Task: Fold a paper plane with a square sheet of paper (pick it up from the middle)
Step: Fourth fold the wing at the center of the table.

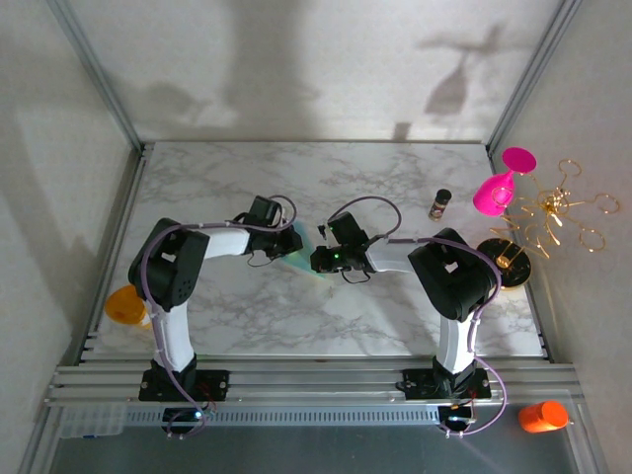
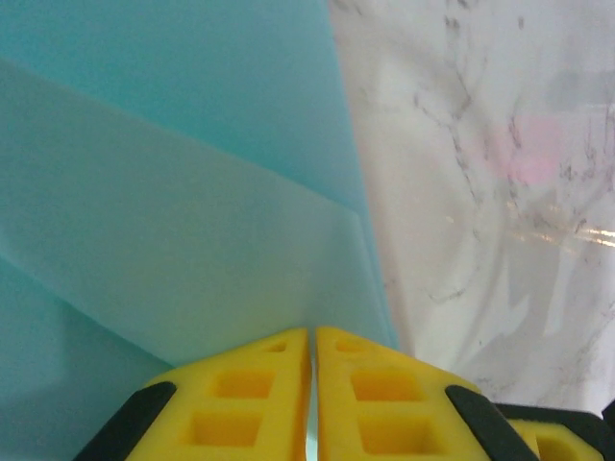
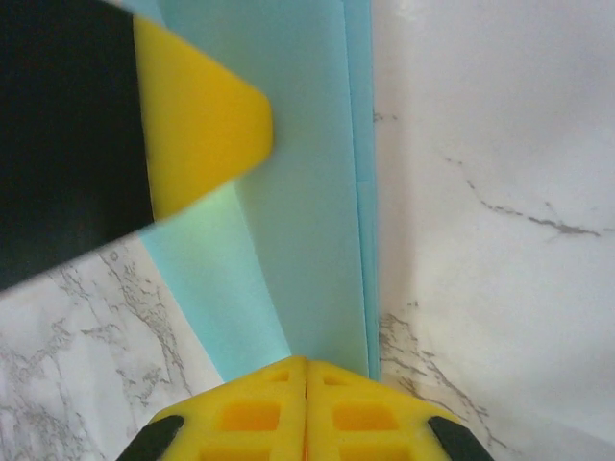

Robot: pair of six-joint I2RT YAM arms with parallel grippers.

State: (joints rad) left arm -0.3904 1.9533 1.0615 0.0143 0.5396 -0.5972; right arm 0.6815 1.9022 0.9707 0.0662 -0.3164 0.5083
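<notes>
The teal-blue paper (image 1: pixel 301 260) lies folded into long layers on the marble table (image 1: pixel 296 316), between the two arms at mid-table. In the left wrist view the paper (image 2: pixel 192 211) spreads out in overlapping flaps, and my left gripper (image 2: pixel 312 336) is slightly open at its near edge, a sliver of teal showing between the yellow fingers (image 2: pixel 240 384). In the right wrist view the paper (image 3: pixel 307 192) runs as a narrow layered strip into my right gripper (image 3: pixel 306 363), which is shut on its end. The left gripper's yellow fingertip (image 3: pixel 202 115) rests on the strip's far part.
A pink goblet (image 1: pixel 499 188), a small dark bottle (image 1: pixel 439 203) and a gold wire stand (image 1: pixel 553 212) on a black base stand at the right. An orange cup (image 1: pixel 126 304) sits at the left edge. An orange object (image 1: pixel 543 416) lies beyond the near rail.
</notes>
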